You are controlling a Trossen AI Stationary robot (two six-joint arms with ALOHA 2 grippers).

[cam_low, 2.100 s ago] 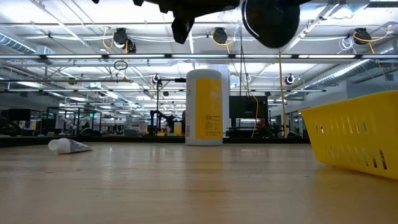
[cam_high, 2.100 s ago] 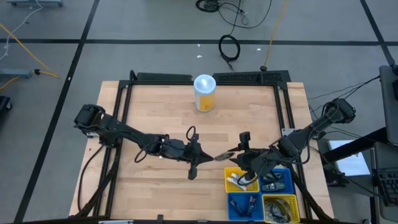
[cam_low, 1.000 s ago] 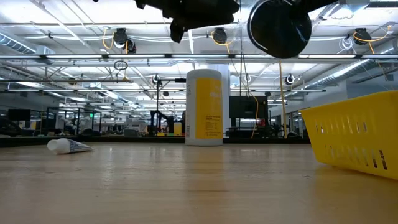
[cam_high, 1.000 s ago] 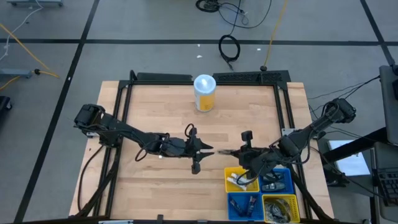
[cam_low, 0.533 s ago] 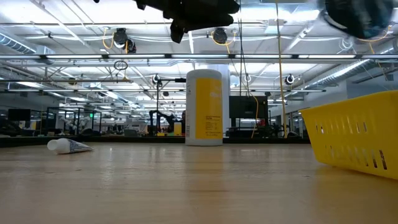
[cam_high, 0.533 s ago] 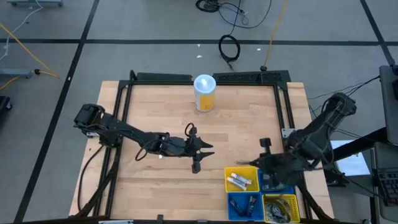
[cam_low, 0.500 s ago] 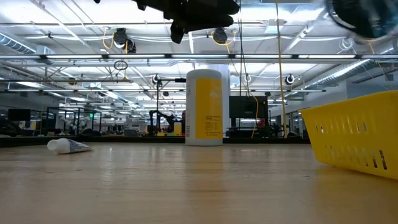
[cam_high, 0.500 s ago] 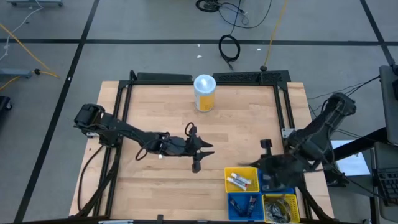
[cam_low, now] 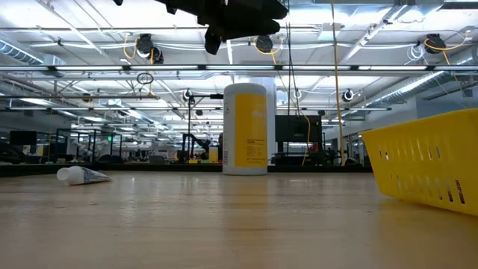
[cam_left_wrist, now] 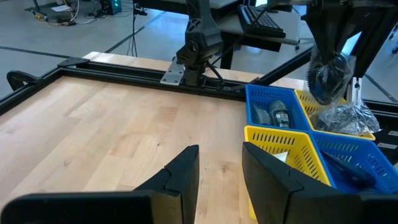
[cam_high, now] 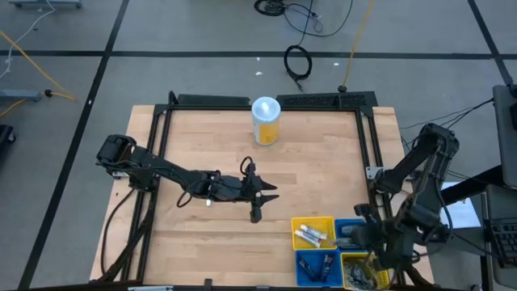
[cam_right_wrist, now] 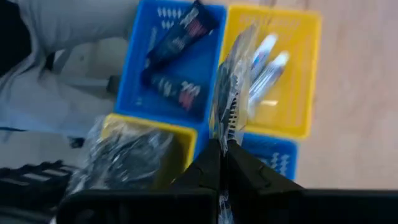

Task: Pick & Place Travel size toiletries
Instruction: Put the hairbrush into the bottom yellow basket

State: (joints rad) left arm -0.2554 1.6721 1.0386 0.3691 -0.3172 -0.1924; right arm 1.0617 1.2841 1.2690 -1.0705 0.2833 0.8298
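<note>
Right wrist view shows the right gripper (cam_right_wrist: pixel 222 149) closed on a clear crinkled packet (cam_right_wrist: pixel 229 102), which hangs above the group of bins. Under it lie a blue bin (cam_right_wrist: pixel 171 62) with dark sachets (cam_right_wrist: pixel 180 28), a yellow bin (cam_right_wrist: pixel 292 74) with white tubes (cam_right_wrist: pixel 264 62), and a second yellow bin (cam_right_wrist: pixel 134 155) with more clear packets (cam_right_wrist: pixel 118 158).

From the high view, this gripper (cam_high: pixel 373 246) hovers at the near right corner of the table (cam_high: pixel 210 153), over the blue bin behind the bin with the packets (cam_high: pixel 363 272). The left gripper (cam_high: pixel 260 200) waits near the middle of the table with its fingers slightly apart and nothing between them. One more white tube (cam_low: pixel 82 175) lies on the wood, apart from the bins, and the canister (cam_high: pixel 266 120) stands at the far edge.

The step in hand seems to be the drop of the packet into its matching bin. To do it well, the gripper should first come exactly over the yellow bin with packets, because now the packet hangs close to the wall between bins. It should go lower before it opens, since a light packet can drift or catch on a rim. The grip is only on the edge, so a quick swing could shake the packet loose too early.
</note>
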